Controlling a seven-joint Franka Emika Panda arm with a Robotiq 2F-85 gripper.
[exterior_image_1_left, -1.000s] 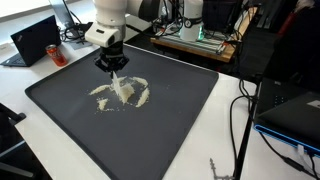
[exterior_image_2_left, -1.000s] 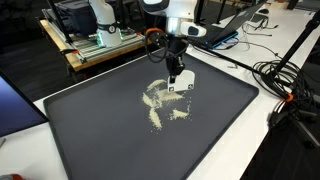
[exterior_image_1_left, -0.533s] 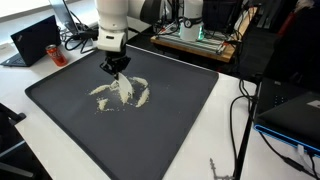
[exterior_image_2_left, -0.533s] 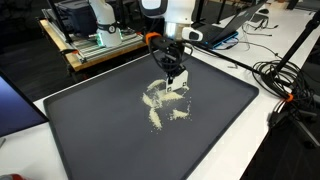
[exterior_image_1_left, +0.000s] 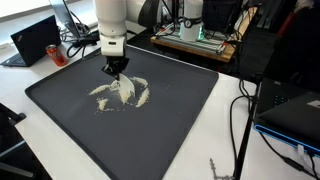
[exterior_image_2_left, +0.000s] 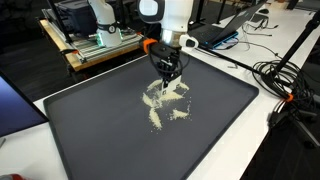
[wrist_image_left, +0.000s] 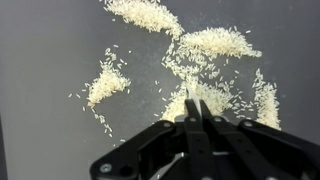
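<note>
White tabletop (exterior_image_1_left: 228, 118) carries big dark mat (exterior_image_1_left: 175, 120). Rice (exterior_image_1_left: 125, 93) lies scattered in small heaps near mat's middle, seen in both exterior views (exterior_image_2_left: 165, 102). Claw (exterior_image_1_left: 120, 77) points straight down, fingers pressed together, tips at the rice heaps; wrist view shows a thin white piece pinched (wrist_image_left: 197, 115).

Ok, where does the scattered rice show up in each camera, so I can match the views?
In an exterior view: the rice lies left of centre on the black mat, just below the claw.
In an exterior view: the rice lies near the mat's middle, under the claw.
Wrist view: the rice fills the upper half, ahead of the claw.
Shared landmark: the shut claw, tips down at the rice.
</note>
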